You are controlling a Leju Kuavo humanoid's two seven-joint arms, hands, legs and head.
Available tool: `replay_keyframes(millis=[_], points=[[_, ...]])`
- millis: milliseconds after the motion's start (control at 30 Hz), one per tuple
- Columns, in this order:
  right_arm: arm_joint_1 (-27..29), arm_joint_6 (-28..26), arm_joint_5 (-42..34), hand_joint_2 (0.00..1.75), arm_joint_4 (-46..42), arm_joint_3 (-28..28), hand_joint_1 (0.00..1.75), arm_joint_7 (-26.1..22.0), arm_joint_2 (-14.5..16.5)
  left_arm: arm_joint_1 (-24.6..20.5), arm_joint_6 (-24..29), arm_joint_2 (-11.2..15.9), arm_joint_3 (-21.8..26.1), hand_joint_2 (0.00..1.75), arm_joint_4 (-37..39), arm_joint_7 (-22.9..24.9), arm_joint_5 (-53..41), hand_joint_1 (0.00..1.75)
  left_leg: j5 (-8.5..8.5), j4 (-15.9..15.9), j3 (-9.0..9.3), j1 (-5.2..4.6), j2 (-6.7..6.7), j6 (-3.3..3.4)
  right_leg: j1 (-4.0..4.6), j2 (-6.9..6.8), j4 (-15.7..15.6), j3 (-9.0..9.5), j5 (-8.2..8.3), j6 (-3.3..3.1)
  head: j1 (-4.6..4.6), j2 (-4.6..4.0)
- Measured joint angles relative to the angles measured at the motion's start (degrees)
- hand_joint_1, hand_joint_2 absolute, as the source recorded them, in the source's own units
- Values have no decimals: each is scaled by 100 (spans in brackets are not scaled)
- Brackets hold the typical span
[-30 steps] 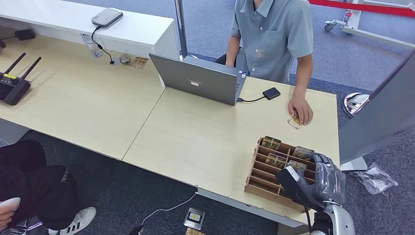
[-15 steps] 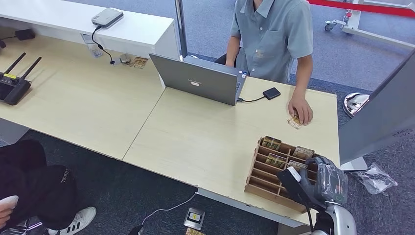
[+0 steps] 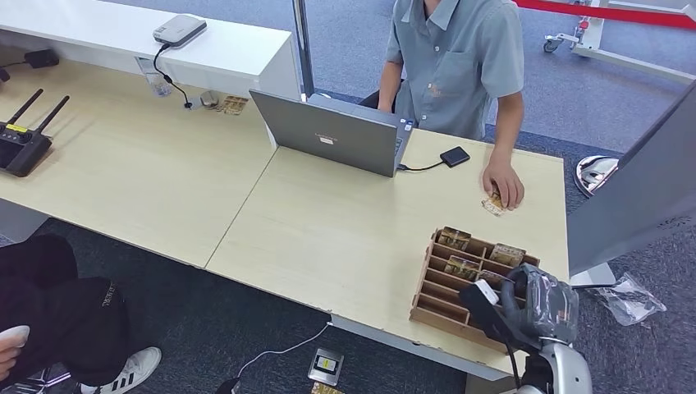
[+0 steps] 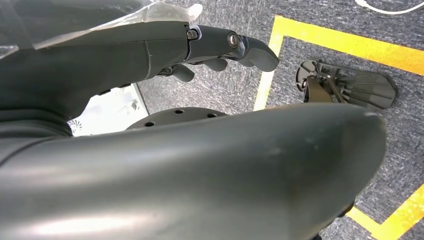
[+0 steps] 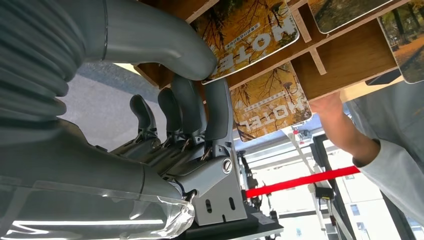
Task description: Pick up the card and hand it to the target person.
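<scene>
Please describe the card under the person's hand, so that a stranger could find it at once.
Start at the light wooden desk and go to its far right corner, beyond the wooden card rack. There the person's hand rests on a small card. It lies flat on the desk, while the other cards stand in the rack.

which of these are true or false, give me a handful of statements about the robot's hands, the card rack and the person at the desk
1. The right hand is at the wooden card rack. True.
2. The laptop on the desk is folded shut. False: it stands open, its lid towards the camera.
3. The person's hand rests on a card lying on the desk. True.
4. Every slot of the rack is empty. False: several cards printed HOTEL sit in it.
5. The left hand holds a card. False: it hangs over the grey floor with nothing in it.
</scene>
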Motion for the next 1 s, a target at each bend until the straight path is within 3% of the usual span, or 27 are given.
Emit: replay_keyframes(millis=[200, 400, 733, 1000], points=[[115, -97, 130, 175, -325, -138, 149, 32, -48, 1, -10, -15, 10, 0, 2, -2, -1, 0, 1, 2, -2, 0, -5, -1, 1, -5, 1, 0, 0, -1, 0, 0], [229, -291, 400, 175, -1054, -316, 172, 10, -100, 4, 36, -54, 45, 0, 3, 3, 23, 0, -3, 8, -8, -6, -8, 1, -4, -10, 11, -7, -7, 2, 0, 0], [388, -83, 935, 175, -2315, -659, 153, 137, -214, 3, -112, 1, -13, 0, -10, -24, -47, 0, -2, 12, -11, -4, -7, 0, -3, -8, 12, -10, -5, 0, 0, 0], [650, -40, 1020, 175, -2769, -847, 151, 150, -189, -2, -431, 132, -161, 0, 5, -77, -200, 0, -4, 9, -6, -4, -14, 0, -2, -18, 9, -2, -9, 1, 0, 0]])
